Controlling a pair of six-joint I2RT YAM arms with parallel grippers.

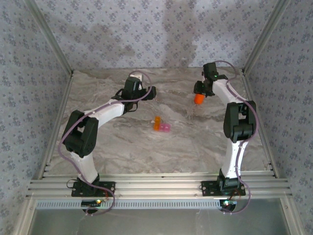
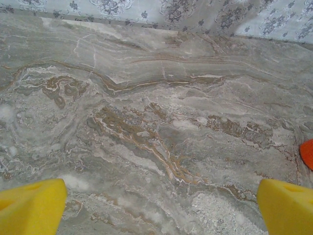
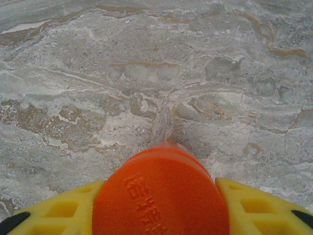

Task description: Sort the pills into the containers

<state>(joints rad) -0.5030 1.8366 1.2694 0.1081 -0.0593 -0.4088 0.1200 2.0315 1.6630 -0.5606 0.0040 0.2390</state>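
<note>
- Look to mid-bench for the containers [image 1: 162, 125]: orange compartment [image 1: 157, 122] and pink compartment [image 1: 167, 128], joined, resting on the bench [image 1: 122, 147] between the two arms and apart from both.
- From the right gripper [image 1: 199, 96], reach them by heading left and toward the near edge. From the left gripper [image 1: 148, 91], head almost straight toward the near edge and a touch right.
- Judging from the top view, somewhat nearer the left gripper, though close to neither.
- Read the pair's long axis as running roughly across the bench, orange end to the left, pink end to the right and a shade nearer the bases.
- Clamped between the right fingers [image 3: 259, 213]: the orange-red bottle [image 3: 161, 196], flat embossed end toward the wrist camera, touched on both flanks.
- Spread wide and grasping nothing: the left fingers [image 2: 29, 208], at the bottom corners of the left wrist view with bare marbled bench between.
- As a judgement, likely calls for carrying the bottle across to the containers, so everything hinges on that left-and-nearer offset.
- Cannot make out any pills, either too small or hidden inside the opaque bottle.
- Cannot tell whether the compartment lids stand open, whether the embossed end is cap or base, or whether the bottle rests on the bench or hangs lifted.
- Cut off at the right edge of the left wrist view: an orange sliver [image 2: 307, 152], probably that bottle.
</note>
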